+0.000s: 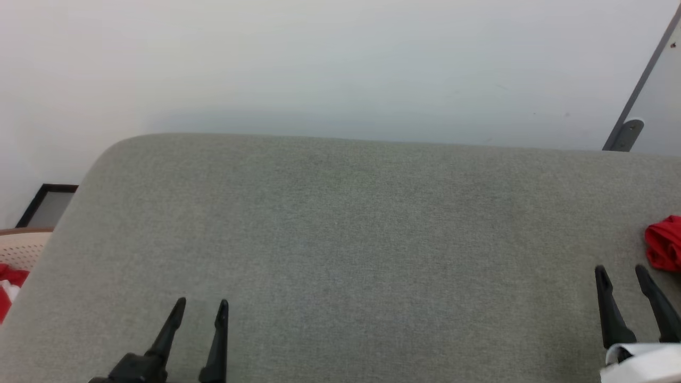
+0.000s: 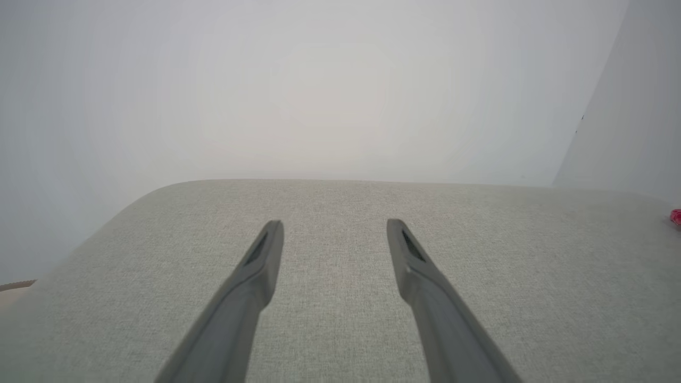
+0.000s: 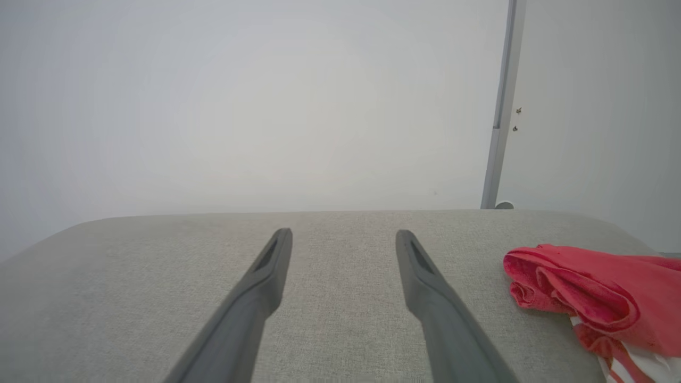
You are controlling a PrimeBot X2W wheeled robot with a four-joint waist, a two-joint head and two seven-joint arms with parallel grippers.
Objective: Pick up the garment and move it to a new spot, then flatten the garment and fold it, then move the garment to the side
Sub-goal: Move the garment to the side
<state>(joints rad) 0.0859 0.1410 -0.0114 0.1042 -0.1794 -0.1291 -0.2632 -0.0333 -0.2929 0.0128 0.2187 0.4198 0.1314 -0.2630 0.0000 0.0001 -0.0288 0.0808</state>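
Most of what lies ahead is a plain pale wall (image 1: pixel 340 64), and below it a broad grey fabric cushion (image 1: pixel 340 239) with a rounded far-left corner, which spreads under both arms. At the upper right a pale panel (image 1: pixel 665 90) with a grey metal edge leans across the corner of the head view, and a small rounded bracket (image 1: pixel 630 130) sits at its foot just behind the cushion's far edge.

The garment (image 1: pixel 665 242) lies crumpled on the cushion at the far right edge of the head view. It is cut off by the frame there, and only red folds show. In the right wrist view the garment (image 3: pixel 590 292) is a rumpled red heap with a strip of red-and-white striping at its near end, resting on the fabric to the right of the fingers. A speck of its red also shows at the right edge of the left wrist view.

The right gripper (image 1: pixel 620 268) hovers over the cushion with its two dark fingers apart, and its tips are just beside the garment and not touching it. The left gripper (image 1: pixel 202 302) hangs well apart from the garment at the lower left, its fingers also spread and holding nothing.

Off the cushion's left side stands a beige basket (image 1: pixel 24 247) with a red cloth (image 1: pixel 8 282) in it. Behind the basket a dark frame (image 1: pixel 48 205) rests against the wall.
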